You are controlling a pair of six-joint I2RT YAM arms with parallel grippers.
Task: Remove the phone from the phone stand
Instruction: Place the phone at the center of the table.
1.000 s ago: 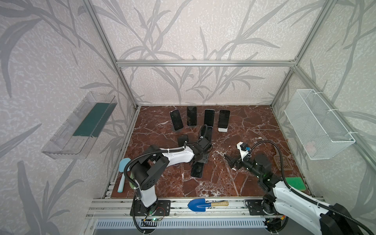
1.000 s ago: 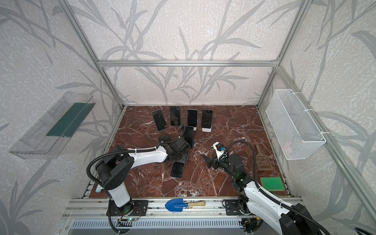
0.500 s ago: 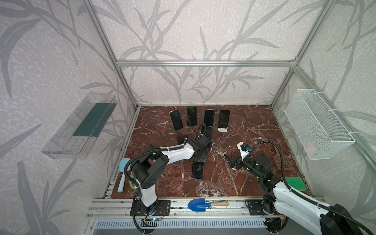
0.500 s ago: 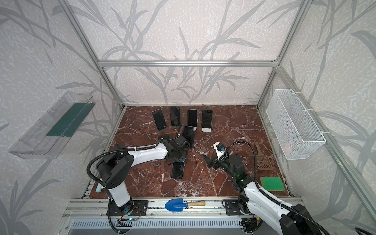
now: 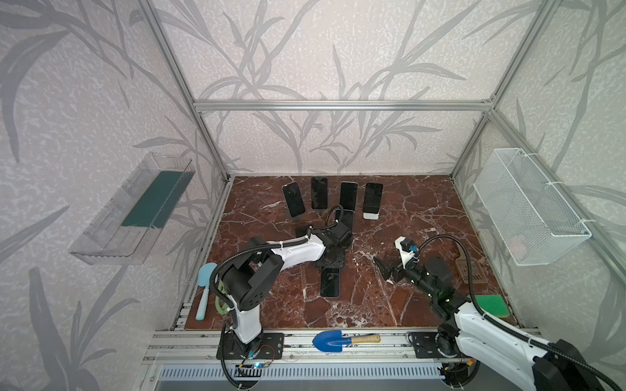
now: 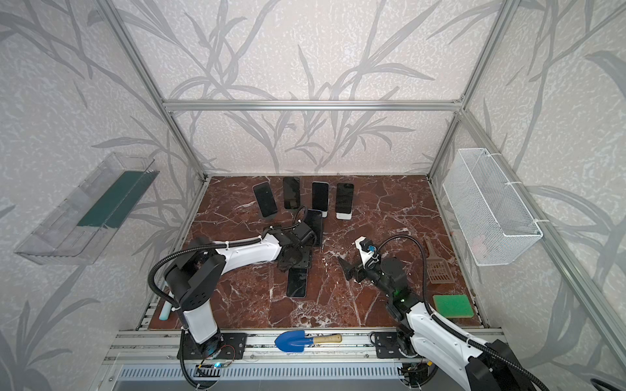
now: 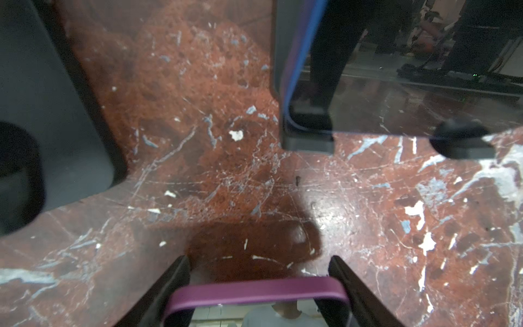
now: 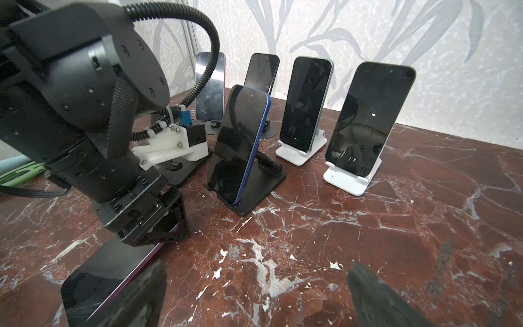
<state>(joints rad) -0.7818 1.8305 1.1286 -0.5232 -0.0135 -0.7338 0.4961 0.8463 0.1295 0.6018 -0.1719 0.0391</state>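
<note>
Left wrist: left gripper [image 7: 259, 259] clamps phone [image 7: 254, 291], purple rim; both top views, black; right gripper [image 8: 256, 267] spread.

A blue trowel with a wooden handle [image 5: 328, 340] is lying on the aluminium front rail [image 5: 291, 340]. A green rectangular sponge [image 5: 491, 304] is sitting at the near right corner of the red-brown marble tabletop [image 5: 416, 210], near a brown slotted plastic scoop [image 5: 470, 270]. A white wire-mesh basket [image 5: 528, 206] is hanging on the right wall and a clear plastic tray [image 5: 101, 237] on the left, with a pale-blue spatula [image 5: 205, 291] lying below the tray.
</note>
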